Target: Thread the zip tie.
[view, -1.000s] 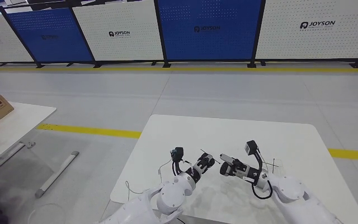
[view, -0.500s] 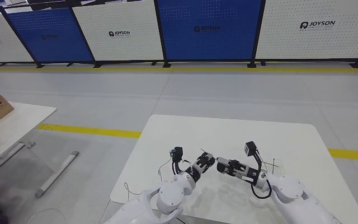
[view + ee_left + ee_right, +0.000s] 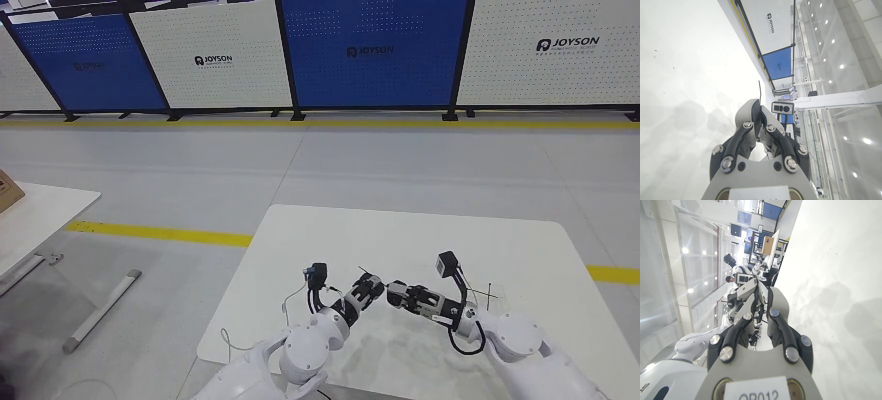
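Observation:
A thin black zip tie (image 3: 759, 91) is pinched in my left gripper (image 3: 760, 105), which is shut on it; a short tail sticks out past the fingertips. From above, the left gripper (image 3: 374, 288) hovers low over the front middle of the white table (image 3: 400, 230), with the zip tie (image 3: 362, 273) angled up from it. My right gripper (image 3: 392, 292) faces it tip to tip, almost touching. In the right wrist view the right gripper (image 3: 762, 287) stands open with a narrow gap between its fingers, and the left arm's gripper sits just beyond. Whether the tie's end lies in that gap is hidden.
Another black zip tie (image 3: 487, 293) lies flat on the table to the right of the right arm. Bare table stretches toward the far edge. Blue and white pegboard panels (image 3: 375, 50) stand across the floor behind.
My right gripper has stayed about in place, its wide-open fingers closing to a narrow gap. The left gripper has stayed in place, still holding the tie.

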